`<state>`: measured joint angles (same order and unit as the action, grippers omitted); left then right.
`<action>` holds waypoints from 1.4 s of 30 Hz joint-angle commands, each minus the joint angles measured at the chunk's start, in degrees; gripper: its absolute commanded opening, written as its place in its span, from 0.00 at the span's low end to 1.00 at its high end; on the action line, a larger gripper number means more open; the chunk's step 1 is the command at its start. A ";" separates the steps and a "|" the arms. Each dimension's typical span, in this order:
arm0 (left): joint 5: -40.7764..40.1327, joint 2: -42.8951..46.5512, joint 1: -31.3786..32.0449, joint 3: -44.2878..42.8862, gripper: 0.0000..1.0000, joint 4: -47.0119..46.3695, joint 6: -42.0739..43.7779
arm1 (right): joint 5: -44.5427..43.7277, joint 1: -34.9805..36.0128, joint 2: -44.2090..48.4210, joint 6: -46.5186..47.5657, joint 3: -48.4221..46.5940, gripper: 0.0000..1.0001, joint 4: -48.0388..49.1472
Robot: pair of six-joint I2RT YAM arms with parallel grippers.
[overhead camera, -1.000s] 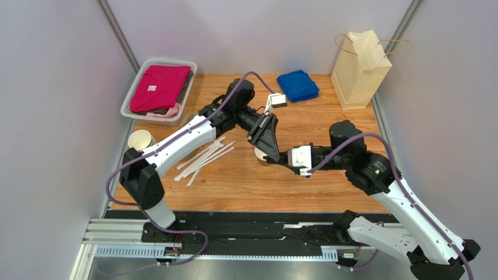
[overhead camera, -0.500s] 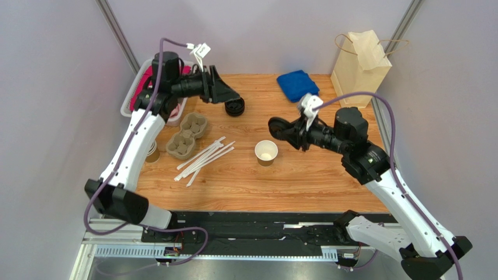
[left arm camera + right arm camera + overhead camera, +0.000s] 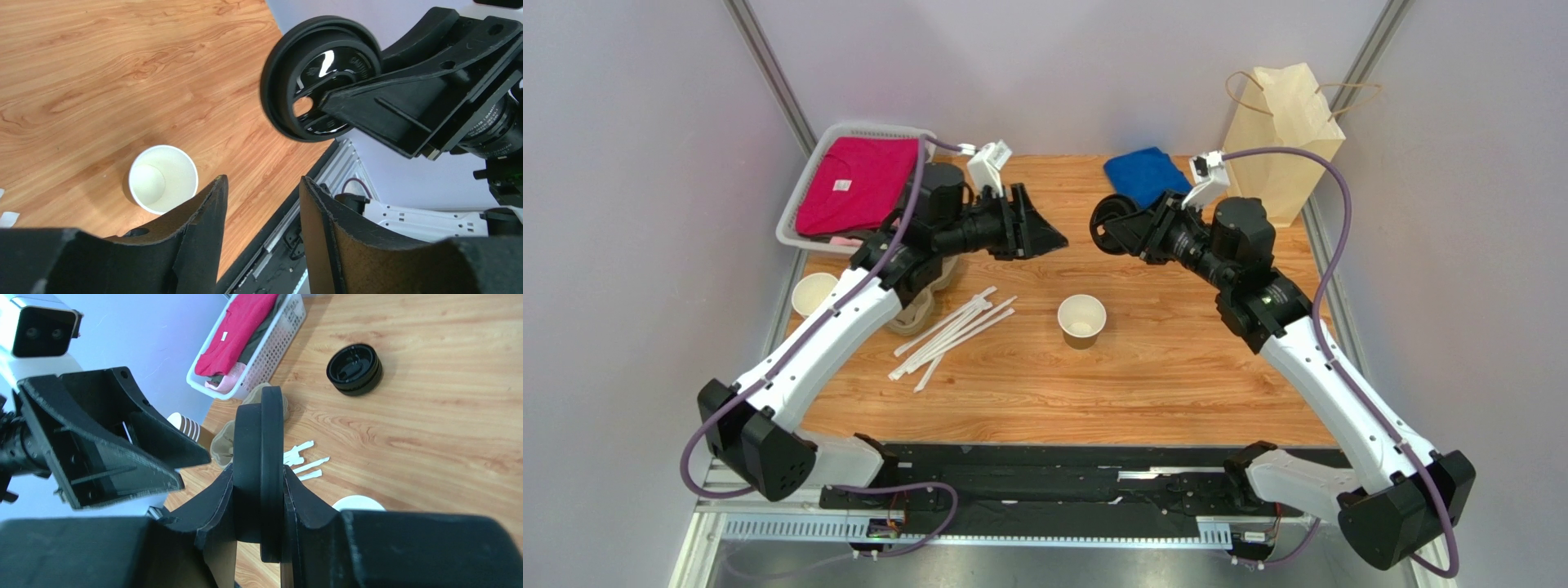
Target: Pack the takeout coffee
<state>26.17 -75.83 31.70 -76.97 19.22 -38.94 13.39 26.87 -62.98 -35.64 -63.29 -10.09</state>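
The tan paper cup (image 3: 1081, 321) stands upright and lidless at the table's middle, white inside; it also shows in the left wrist view (image 3: 162, 187). My right gripper (image 3: 1127, 233) is shut on a round black lid (image 3: 1104, 226), held on edge in the air behind the cup. In the right wrist view the lid (image 3: 267, 447) is pinched between the fingers of that gripper (image 3: 264, 502). My left gripper (image 3: 1044, 238) is open and empty, facing the lid (image 3: 322, 79) from the left, with its jaws (image 3: 261, 202) apart.
A small stack of black lids (image 3: 354, 369) lies at the back. A white basket (image 3: 804, 184) of clothes stands back left, with a blue cloth (image 3: 1149, 178) and a paper bag (image 3: 1277, 153) back right. White straws (image 3: 952, 331) and stacked cups (image 3: 815, 294) lie on the left.
Both grippers were close together a second ago. The right gripper has risen and moved back with the lid. The left gripper swung to the back left, then toward the centre.
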 commanded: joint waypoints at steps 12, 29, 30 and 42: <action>-3.59 -6.69 4.86 -8.63 0.51 2.48 -3.77 | -0.56 1.95 -1.53 -5.32 0.80 0.00 4.37; -3.76 -10.12 6.62 -9.87 0.27 2.93 -6.59 | -0.91 3.18 0.58 -3.56 2.73 0.00 3.14; -3.94 -10.30 6.62 -9.95 0.26 3.01 -6.59 | -0.65 3.10 0.58 -3.74 2.82 0.00 3.40; -4.64 -11.44 6.53 -10.31 0.29 2.58 -8.08 | -0.64 3.36 1.54 -3.91 3.87 0.00 2.88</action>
<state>22.11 -86.72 37.91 -84.84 22.92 -46.04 12.03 29.45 -63.51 -39.48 -59.72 -9.50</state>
